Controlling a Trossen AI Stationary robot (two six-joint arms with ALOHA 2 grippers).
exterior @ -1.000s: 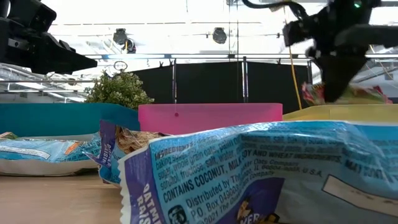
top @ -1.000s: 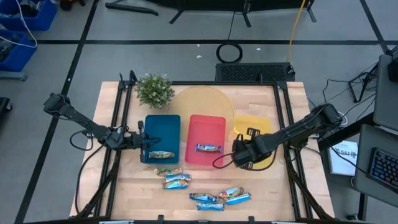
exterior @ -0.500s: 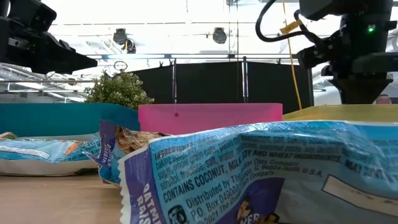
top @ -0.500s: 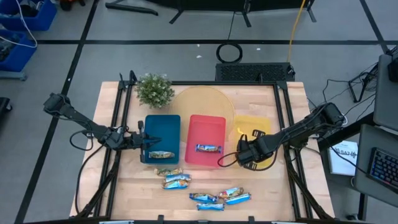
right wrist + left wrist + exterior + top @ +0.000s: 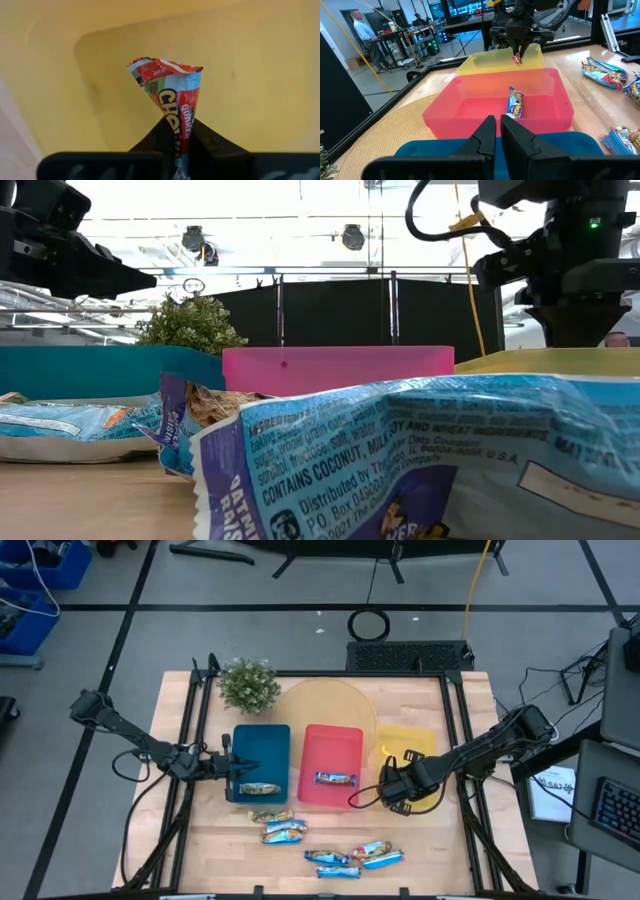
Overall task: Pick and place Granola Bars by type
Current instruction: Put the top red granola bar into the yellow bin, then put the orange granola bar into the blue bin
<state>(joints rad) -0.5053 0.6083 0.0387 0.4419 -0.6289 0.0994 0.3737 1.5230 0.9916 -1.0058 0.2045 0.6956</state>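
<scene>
Granola bars (image 5: 335,856) lie loose near the bench's front edge in the high view; the right claw (image 5: 392,788) has dropped over the yellow tray (image 5: 425,743), so release looks imminent. The left wrist view shows one bar in the red tray (image 5: 470,107). In the right wrist view, fingers still pinch a red-wrapped bar (image 5: 172,95). The left claw (image 5: 495,131) stays shut, empty.

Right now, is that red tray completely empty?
No: the high view shows one granola bar in a blue wrapper lying inside the red tray.
</scene>
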